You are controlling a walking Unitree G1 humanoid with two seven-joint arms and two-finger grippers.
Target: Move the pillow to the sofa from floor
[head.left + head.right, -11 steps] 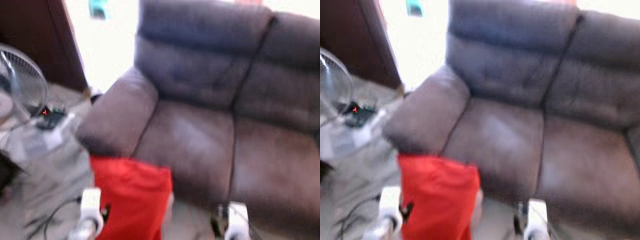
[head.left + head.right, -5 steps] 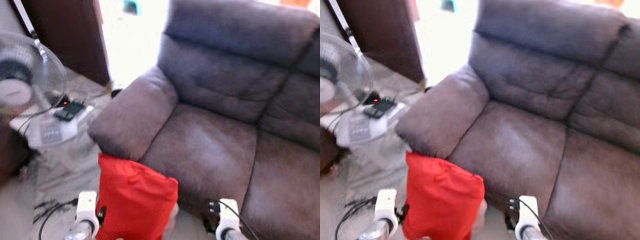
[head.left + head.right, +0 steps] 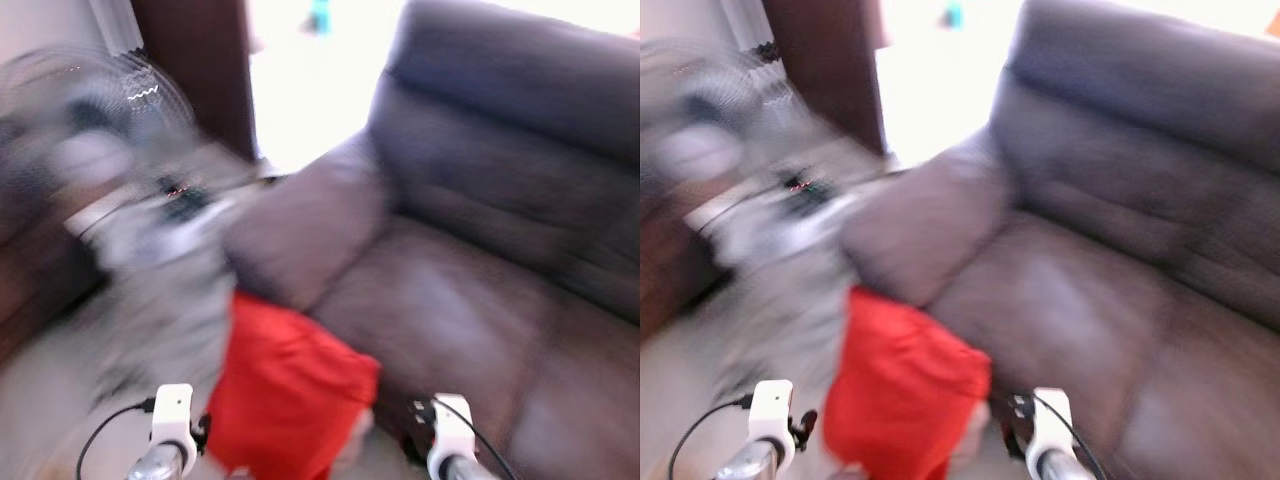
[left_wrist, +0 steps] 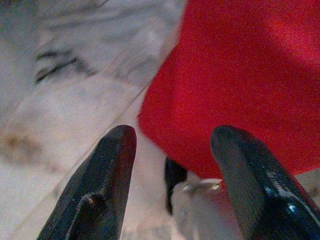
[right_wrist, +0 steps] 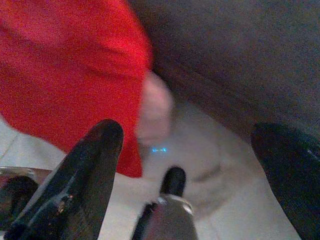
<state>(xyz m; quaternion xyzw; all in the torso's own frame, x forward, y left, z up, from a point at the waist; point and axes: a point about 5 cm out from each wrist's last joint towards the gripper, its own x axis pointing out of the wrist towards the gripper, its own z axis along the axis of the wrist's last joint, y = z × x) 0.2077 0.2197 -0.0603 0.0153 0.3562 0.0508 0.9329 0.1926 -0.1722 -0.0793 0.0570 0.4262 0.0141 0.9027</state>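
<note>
Head views
Room: pale marbled floor (image 3: 60, 420), dark brown sofa (image 3: 480, 280) ahead and to the right, bright doorway behind, standing fan (image 3: 90, 120) smeared by blur at the left.
Pillow (image 3: 290, 395): red, upright on the floor, leaning against the sofa front just below the armrest (image 3: 300, 235); not yet on the seat.
Arms: white wrist ends low in frame, one on each side of the pillow, both near it.

Left wrist view
Left pincer (image 4: 170, 185): fingers (image 4: 107, 180) spread wide, nothing between them; pillow's lower corner (image 4: 240, 80) just beyond the tips, apart from them.
Floor: grey-veined tile beside the red cloth.

Right wrist view
Right pincer (image 5: 195, 165): fingers (image 5: 85, 170) spread wide, empty; pillow's side (image 5: 65, 70) near one finger, sofa base (image 5: 240, 65) behind the other.

Handling, as judged
Weight: likely light, bulky for its mass.
Body: soft, stuffed; sure to dent and sag under a pinch, no risk of breakage.
Cover: woven-looking cloth, probably not slippery.
Hold: best squeezed between both pincers on opposite side edges, or pinched at an upper corner where cloth bunches; a single-corner hold likely to let it droop and swing.
</note>
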